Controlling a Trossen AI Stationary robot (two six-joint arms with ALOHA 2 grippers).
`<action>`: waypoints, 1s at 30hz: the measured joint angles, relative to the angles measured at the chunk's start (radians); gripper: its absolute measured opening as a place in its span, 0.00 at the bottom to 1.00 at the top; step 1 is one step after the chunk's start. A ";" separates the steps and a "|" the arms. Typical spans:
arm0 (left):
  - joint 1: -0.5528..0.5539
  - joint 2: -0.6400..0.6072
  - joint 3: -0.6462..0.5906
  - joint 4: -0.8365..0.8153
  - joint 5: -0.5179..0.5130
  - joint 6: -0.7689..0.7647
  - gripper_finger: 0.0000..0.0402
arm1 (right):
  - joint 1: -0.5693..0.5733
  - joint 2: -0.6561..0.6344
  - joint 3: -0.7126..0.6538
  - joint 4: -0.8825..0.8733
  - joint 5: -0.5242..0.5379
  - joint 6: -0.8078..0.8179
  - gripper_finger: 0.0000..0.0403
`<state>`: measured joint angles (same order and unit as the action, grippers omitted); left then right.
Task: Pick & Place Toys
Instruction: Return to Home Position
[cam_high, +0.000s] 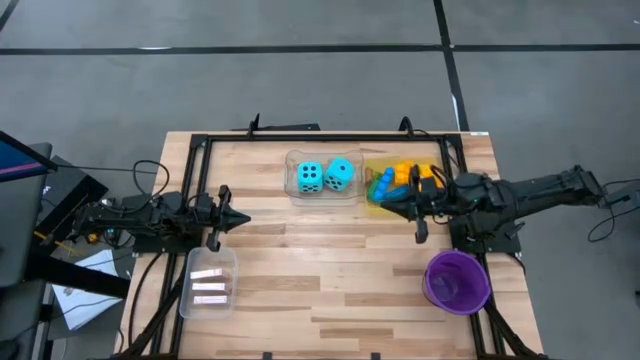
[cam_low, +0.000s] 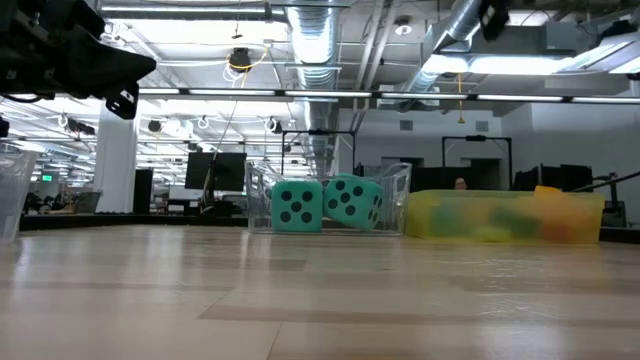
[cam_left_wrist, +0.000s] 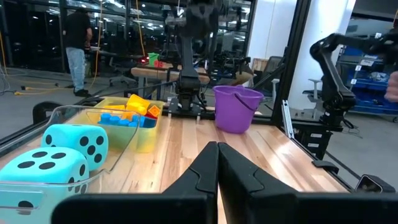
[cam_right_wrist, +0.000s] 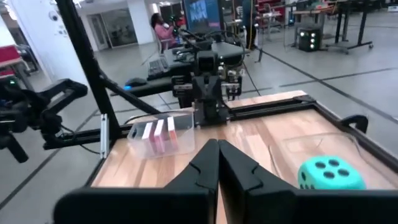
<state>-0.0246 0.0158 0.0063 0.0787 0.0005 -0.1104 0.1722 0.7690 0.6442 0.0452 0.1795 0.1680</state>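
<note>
High view: places the two dice (cam_high: 325, 177) side by side in a clear tray (cam_high: 293, 190) at twelve o'clock on the table (cam_high: 330, 290). Bricks (cam_high: 402, 180) heaped in a yellow tray (cam_high: 368, 165) at one o'clock, pink tiles (cam_high: 209, 283) in a second clear tray (cam_high: 190, 300) at eight, a purple bowl (cam_high: 440, 290) at four. Sets the left gripper (cam_high: 243, 221) at nine o'clock, dice at two o'clock from its tips, well apart. Sets the right gripper (cam_high: 388, 205) at the yellow tray's six-o'clock edge, dice at ten o'clock from it. Cannot read the jaws here.

Low view: catches both dice level, dots outward. Blurs the yellow tray, so single bricks cannot be told apart.

Left wrist view: shows what the top view cannot, the left fingers (cam_left_wrist: 199, 174) pressed together. Cuts off the nearer die at the frame's edge. Adds a person (cam_left_wrist: 78, 43) in the room beyond.

Right wrist view: shows the right fingers (cam_right_wrist: 239, 174) pressed together likewise. Only one die in sight; tiles side by side in their tray.
</note>
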 joint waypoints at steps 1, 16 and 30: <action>0.000 0.000 0.000 0.000 0.000 0.000 0.00 | 0.002 -0.029 -0.039 0.014 0.002 0.004 0.00; 0.000 0.000 0.000 0.000 0.000 0.000 0.00 | -0.024 -0.521 -0.508 0.080 -0.055 0.010 0.00; 0.000 0.000 0.000 0.001 0.000 0.000 0.00 | -0.059 -0.768 -0.626 -0.044 -0.103 0.009 0.00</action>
<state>-0.0246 0.0158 0.0063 0.0795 0.0006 -0.1104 0.1129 0.0015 0.0178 0.0016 0.0761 0.1772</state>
